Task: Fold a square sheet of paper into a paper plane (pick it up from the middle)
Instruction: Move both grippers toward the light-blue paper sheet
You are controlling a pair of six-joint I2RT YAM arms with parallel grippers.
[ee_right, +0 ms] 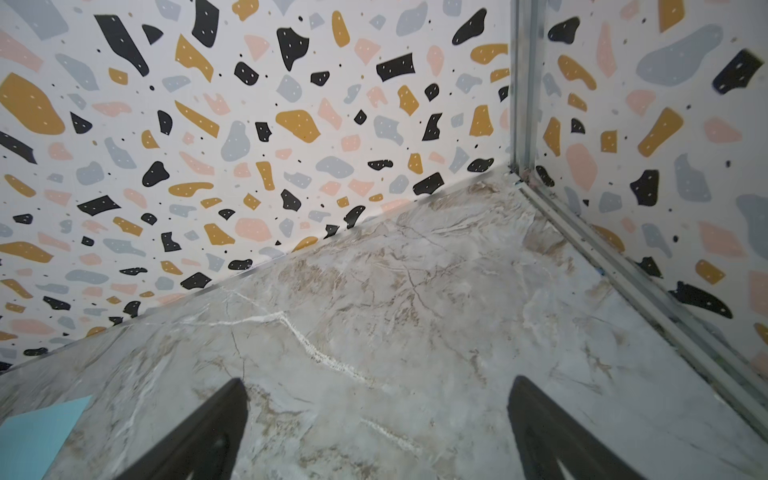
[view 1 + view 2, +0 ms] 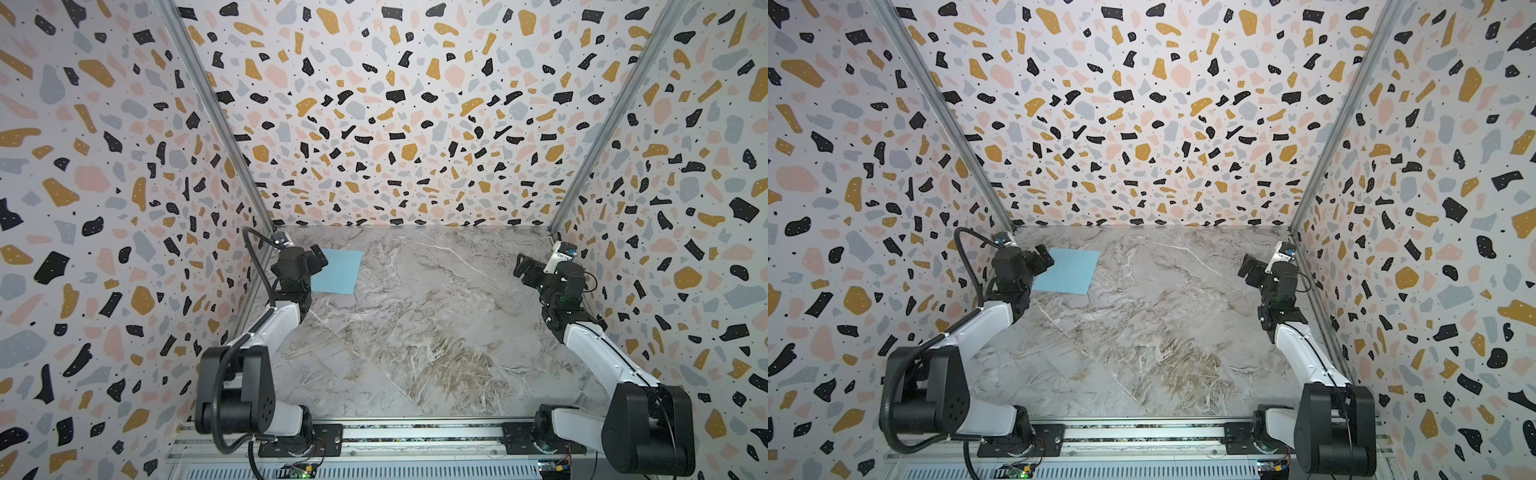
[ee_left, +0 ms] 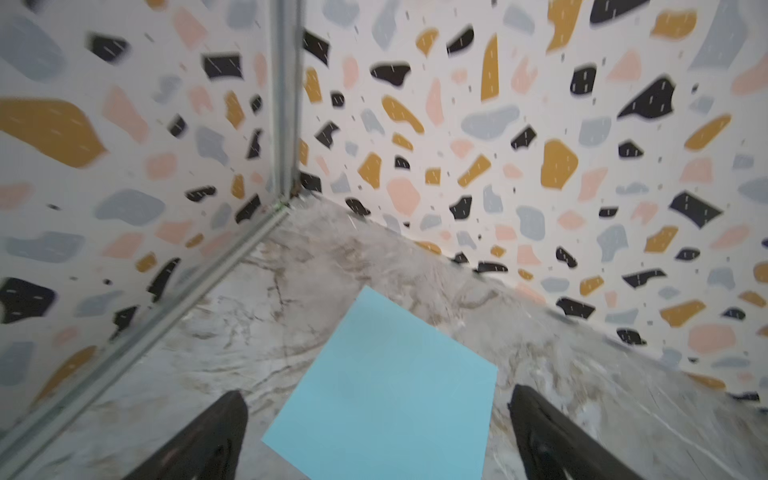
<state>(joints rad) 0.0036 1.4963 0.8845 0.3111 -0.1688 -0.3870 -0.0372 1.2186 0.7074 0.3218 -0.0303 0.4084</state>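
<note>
On the grey marbled counter (image 2: pixel 415 332), both jaws stand wide open and empty: the right jaws at two o'clock, the left jaws over the nine o'clock edge of the thin light blue square sheet of paper (image 2: pixel 338 272). The left should, I judge, advance to its middle and pinch softly. The sheet lies flat, matte, uncreased, at ten o'clock.

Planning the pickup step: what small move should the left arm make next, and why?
Probably advance the left gripper toward the middle of the square sheet of paper and lower: its fingers stand open near one edge, and the sheet lies flat and unfolded.
</note>
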